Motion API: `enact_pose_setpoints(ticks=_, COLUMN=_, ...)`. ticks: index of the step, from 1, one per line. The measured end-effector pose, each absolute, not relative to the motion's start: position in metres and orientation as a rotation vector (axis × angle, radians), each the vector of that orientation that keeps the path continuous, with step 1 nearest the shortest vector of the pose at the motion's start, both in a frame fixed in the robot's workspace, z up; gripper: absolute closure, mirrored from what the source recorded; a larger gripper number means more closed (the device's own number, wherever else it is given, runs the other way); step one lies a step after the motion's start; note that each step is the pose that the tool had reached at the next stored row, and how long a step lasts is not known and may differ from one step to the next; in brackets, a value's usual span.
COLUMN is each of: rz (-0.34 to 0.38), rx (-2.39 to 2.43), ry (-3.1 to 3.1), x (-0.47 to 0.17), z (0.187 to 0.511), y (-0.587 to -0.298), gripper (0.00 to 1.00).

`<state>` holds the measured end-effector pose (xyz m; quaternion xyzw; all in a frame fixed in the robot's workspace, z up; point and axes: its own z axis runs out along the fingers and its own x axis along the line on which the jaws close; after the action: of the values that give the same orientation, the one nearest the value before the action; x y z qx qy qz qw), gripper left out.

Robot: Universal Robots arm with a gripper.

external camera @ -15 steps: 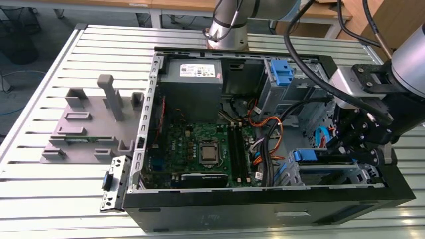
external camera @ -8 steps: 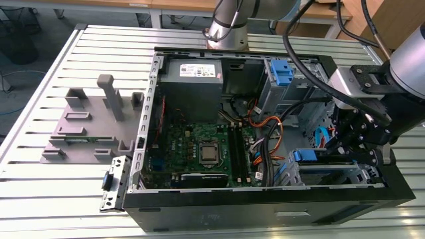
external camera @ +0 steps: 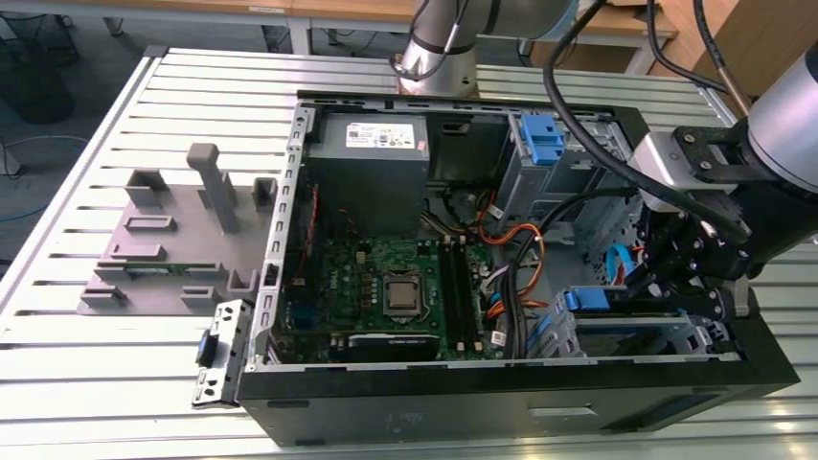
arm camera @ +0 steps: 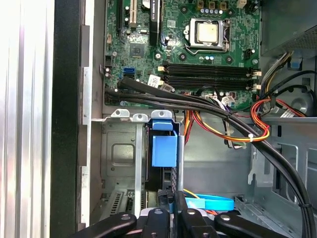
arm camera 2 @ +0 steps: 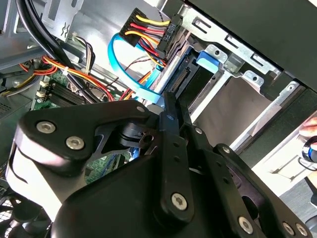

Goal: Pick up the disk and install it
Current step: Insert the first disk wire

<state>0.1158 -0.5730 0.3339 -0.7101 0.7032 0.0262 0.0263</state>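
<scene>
an open black desktop computer case [external camera: 511,407] lies on its side on a slatted silver metal table [external camera: 90,374]. in the exterior view the robot arm's black gripper [external camera: 684,278] reaches down into the case at the exterior view's right, over the grey metal drive cage [external camera: 639,335] near the front corner.

the disk, a flat silver hard drive with blue plastic side rails [arm camera: 163,151], stands on edge in a slot of the drive cage [arm camera: 116,163], and its blue rail end shows at the slot mouth in the first wrist view. in the second wrist view the same disk [arm camera 2: 178,79] sits in the cage with a blue tab beside it, near a flat light-blue data cable [arm camera 2: 129,74] and a bundle of red, yellow and orange power wires [arm camera 2: 79,74].

the gripper [arm camera: 171,206] sits just at the near end of the disk, its black fingers [arm camera: 163,201] close together on either side of that edge. whether they pinch the disk or merely touch it i cannot tell.

the green motherboard [external camera: 383,278] lies on the case floor beside the cage. a grey plastic fixture [external camera: 167,240] rests on the table, right beside the case at the exterior view's left.
</scene>
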Motion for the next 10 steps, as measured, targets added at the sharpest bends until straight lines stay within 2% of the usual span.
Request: enact_pose_setpoints(ticks=10, rz=0.081, rx=-2.194, ry=2.173, x=0.1151, z=0.3367, y=-0.5729, gripper=0.84)
